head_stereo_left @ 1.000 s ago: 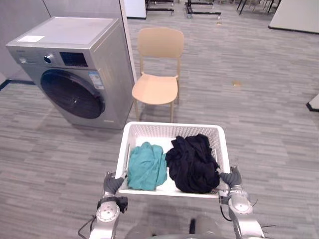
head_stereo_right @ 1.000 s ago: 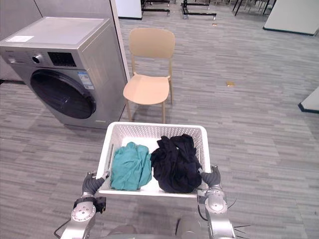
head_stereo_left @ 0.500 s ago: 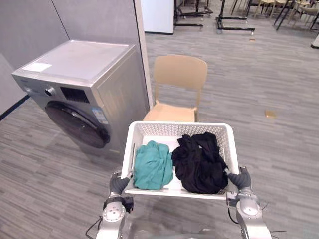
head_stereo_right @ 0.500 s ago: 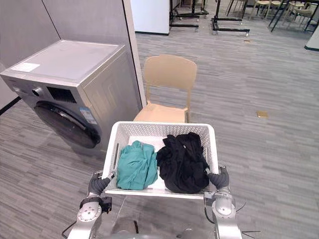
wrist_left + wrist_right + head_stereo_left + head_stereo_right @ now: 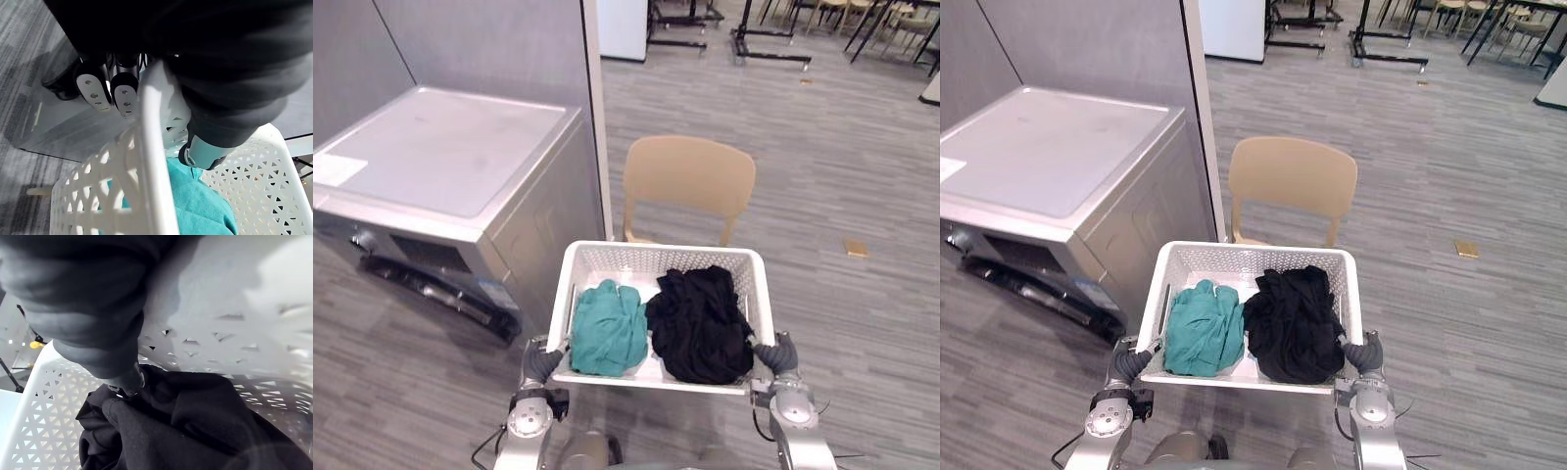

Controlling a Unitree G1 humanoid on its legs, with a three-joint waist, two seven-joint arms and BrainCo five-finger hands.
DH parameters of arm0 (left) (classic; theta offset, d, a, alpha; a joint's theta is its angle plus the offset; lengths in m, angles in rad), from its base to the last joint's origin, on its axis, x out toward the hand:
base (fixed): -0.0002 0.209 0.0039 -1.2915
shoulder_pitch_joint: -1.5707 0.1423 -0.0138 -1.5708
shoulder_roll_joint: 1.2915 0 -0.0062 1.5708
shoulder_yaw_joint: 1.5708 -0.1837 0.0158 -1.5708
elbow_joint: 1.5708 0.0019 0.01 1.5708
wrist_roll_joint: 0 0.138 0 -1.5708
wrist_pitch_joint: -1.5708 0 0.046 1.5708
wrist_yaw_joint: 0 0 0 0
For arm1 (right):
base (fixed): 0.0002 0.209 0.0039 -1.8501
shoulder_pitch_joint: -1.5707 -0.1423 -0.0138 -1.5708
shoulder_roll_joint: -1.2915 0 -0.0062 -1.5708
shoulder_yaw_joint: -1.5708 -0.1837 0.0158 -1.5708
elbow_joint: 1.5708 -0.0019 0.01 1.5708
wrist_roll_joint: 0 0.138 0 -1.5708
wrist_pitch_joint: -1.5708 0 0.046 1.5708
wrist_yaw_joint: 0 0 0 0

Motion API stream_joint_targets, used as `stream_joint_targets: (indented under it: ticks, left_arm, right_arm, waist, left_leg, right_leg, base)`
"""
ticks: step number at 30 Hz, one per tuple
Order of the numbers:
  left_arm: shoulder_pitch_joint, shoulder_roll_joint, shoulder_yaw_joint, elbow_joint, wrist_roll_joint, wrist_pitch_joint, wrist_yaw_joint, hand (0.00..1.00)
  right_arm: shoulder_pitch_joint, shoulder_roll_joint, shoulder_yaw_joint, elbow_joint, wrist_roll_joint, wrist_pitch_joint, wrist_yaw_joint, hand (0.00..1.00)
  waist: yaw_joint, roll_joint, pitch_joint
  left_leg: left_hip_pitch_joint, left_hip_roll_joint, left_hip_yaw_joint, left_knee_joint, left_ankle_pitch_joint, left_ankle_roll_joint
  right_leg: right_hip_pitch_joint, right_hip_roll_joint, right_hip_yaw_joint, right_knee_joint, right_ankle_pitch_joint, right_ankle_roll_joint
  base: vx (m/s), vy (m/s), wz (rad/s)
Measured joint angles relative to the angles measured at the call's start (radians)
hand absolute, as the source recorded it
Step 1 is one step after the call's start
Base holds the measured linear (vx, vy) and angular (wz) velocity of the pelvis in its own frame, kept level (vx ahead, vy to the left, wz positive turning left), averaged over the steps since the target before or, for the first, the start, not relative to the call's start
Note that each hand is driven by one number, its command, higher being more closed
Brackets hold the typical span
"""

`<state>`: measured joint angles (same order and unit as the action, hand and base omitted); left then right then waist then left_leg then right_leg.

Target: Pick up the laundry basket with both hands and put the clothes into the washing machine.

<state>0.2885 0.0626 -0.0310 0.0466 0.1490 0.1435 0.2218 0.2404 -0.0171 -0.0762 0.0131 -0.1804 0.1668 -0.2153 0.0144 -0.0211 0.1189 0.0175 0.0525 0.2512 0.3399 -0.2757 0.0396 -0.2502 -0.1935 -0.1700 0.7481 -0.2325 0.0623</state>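
Basket (image 5: 661, 257): white, lattice-walled, held level above the floor (image 5: 862, 323) between the two hands, in front of the robot. Left hand (image 5: 541, 364): grips the basket's near left corner. In the left wrist view its fingers (image 5: 93, 88) curl down outside the rim and its thumb (image 5: 203, 152) hooks inside, clamping the wall. Right hand (image 5: 775, 355): grips the near right corner. In the right wrist view its thumb (image 5: 124, 377) reaches over the rim into the basket and touches the black cloth (image 5: 700, 323), while its fingers are hidden behind the wall. Contents: a bunched teal cloth (image 5: 609, 328) fills the basket's left half and the black cloth its right half, the two touching at the middle. Washer (image 5: 440, 186): silver, on the floor left of the basket, just beside its left edge, its dark door facing the near left. Chair (image 5: 688, 181): tan, beyond the basket's far edge, to the right of the washer.
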Motion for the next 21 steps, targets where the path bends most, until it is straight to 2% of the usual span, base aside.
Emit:
stream_joint_targets:
  ticks: [1, 2, 4, 7, 10, 12, 14, 17, 20, 21]
  left_arm:
    - [0.006, 0.003, 0.001, 0.000, 0.002, 0.000, 0.000, 1.00]
    - [0.003, -0.010, 0.003, 0.030, 0.002, 0.000, 0.000, 1.00]
    - [0.012, -0.040, 0.002, 0.051, 0.002, 0.001, 0.000, 1.00]
    - [-0.007, -0.041, 0.002, 0.068, 0.003, 0.001, 0.000, 1.00]
    - [-0.076, -0.036, 0.002, 0.135, 0.005, 0.001, 0.008, 1.00]
    - [-0.119, -0.027, 0.001, 0.150, 0.008, 0.001, 0.023, 1.00]
    - [-0.228, -0.011, 0.001, 0.153, 0.009, 0.002, 0.053, 1.00]
    - [-0.381, 0.015, 0.003, 0.194, -0.001, 0.002, 0.106, 1.00]
    - [-0.507, 0.059, 0.006, 0.277, -0.035, 0.003, 0.147, 1.00]
    - [-0.529, 0.066, 0.006, 0.288, -0.043, 0.003, 0.155, 1.00]
  right_arm:
    - [0.003, 0.002, 0.006, 0.001, -0.006, 0.000, -0.002, 1.00]
    - [-0.001, -0.006, 0.009, 0.009, -0.012, 0.000, -0.002, 1.00]
    - [0.005, -0.032, 0.014, 0.014, -0.025, 0.002, -0.001, 1.00]
    - [-0.005, -0.035, 0.013, 0.046, -0.028, 0.002, -0.008, 1.00]
    - [-0.034, -0.035, 0.014, 0.094, -0.027, 0.002, -0.034, 1.00]
    - [-0.069, -0.039, 0.017, 0.116, -0.025, 0.001, -0.046, 1.00]
    - [-0.163, -0.057, 0.020, 0.132, -0.017, 0.001, -0.072, 1.00]
    - [-0.317, -0.094, 0.032, 0.193, 0.005, 0.002, -0.106, 1.00]
    - [-0.475, -0.112, 0.047, 0.281, 0.033, 0.006, -0.127, 1.00]
    - [-0.502, -0.116, 0.049, 0.288, 0.036, 0.009, -0.133, 1.00]
  waist:
    - [0.002, -0.015, -0.008]
    - [0.009, -0.016, -0.018]
    - [0.010, 0.027, -0.029]
    - [0.009, 0.036, -0.032]
    - [0.011, 0.038, -0.012]
    - [0.011, 0.031, 0.007]
    - [0.017, 0.031, 0.075]
    - [0.029, 0.035, 0.121]
    - [0.029, 0.042, 0.193]
    - [0.029, 0.042, 0.200]
  left_leg:
    - [-0.003, -0.008, -0.001, 0.020, -0.026, -0.021]
    - [-0.001, 0.003, -0.007, 0.044, -0.052, -0.038]
    - [0.000, 0.040, -0.020, 0.044, -0.054, -0.043]
    - [0.013, 0.052, -0.032, -0.003, -0.037, -0.070]
    - [-0.003, 0.051, -0.041, -0.005, -0.031, -0.077]
    - [-0.059, 0.049, -0.045, 0.036, -0.031, -0.077]
    - [-0.209, 0.051, -0.048, 0.158, -0.031, -0.077]
    - [-0.439, 0.058, -0.048, 0.312, -0.031, -0.077]
    - [-0.546, 0.080, -0.054, 0.390, -0.043, -0.060]
    - [-0.571, 0.083, -0.054, 0.400, -0.047, -0.057]
  right_leg:
    - [0.012, 0.023, 0.005, -0.170, 0.075, -0.033]
    - [0.039, 0.036, 0.005, -0.230, 0.055, -0.024]
    - [0.078, 0.077, -0.017, -0.302, 0.070, -0.036]
    - [0.090, 0.102, -0.026, -0.342, 0.082, -0.052]
    - [0.084, 0.101, -0.036, -0.354, 0.083, -0.050]
    - [0.042, 0.090, -0.040, -0.337, 0.087, -0.051]
    - [-0.083, 0.075, -0.039, -0.280, 0.103, -0.063]
    - [-0.275, 0.053, -0.031, -0.197, 0.103, -0.063]
    - [-0.366, 0.054, -0.034, -0.148, 0.103, -0.063]
    - [-0.391, 0.054, -0.035, -0.136, 0.104, -0.064]
  base:
    - [0.22, -0.149, -0.02]
    - [0.27, -0.161, -0.11]
    - [0.19, -0.081, -0.06]
    - [0.20, -0.063, -0.01]
    - [0.07, -0.015, 0.07]
    - [-0.05, 0.016, 0.12]
    - [-0.12, 0.013, 0.07]
    - [-0.23, -0.002, 0.07]
    - [-0.20, -0.006, 0.05]
    - [-0.19, -0.032, 0.05]
